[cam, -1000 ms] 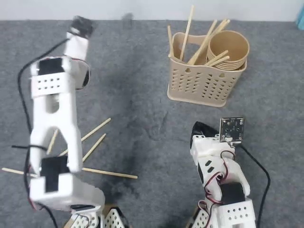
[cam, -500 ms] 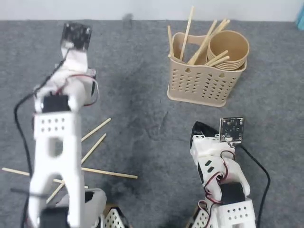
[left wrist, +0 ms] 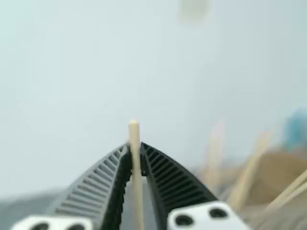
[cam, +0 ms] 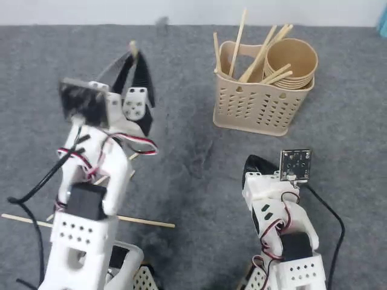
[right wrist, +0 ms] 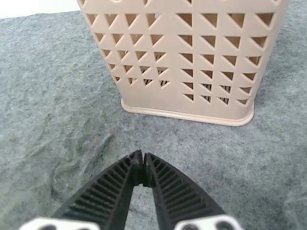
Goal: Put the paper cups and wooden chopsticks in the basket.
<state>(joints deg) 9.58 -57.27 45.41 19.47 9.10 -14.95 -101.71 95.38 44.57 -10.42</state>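
Several chopsticks [cam: 260,57], paper cups [cam: 292,57] in basket [cam: 254,109] | left gripper [left wrist: 134,143] pinches one chopstick [left wrist: 135,167] | loose sticks [cam: 145,221] behind it | right gripper [right wrist: 142,158] closed, empty

One basket [cam: 254,109]; one cup stack [cam: 296,55]; chopsticks [cam: 259,54]: six-odd inside, one held, few loose

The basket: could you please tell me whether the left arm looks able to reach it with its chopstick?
Probably yes: the left gripper, shut on a chopstick, has only bare carpet between it and the basket.
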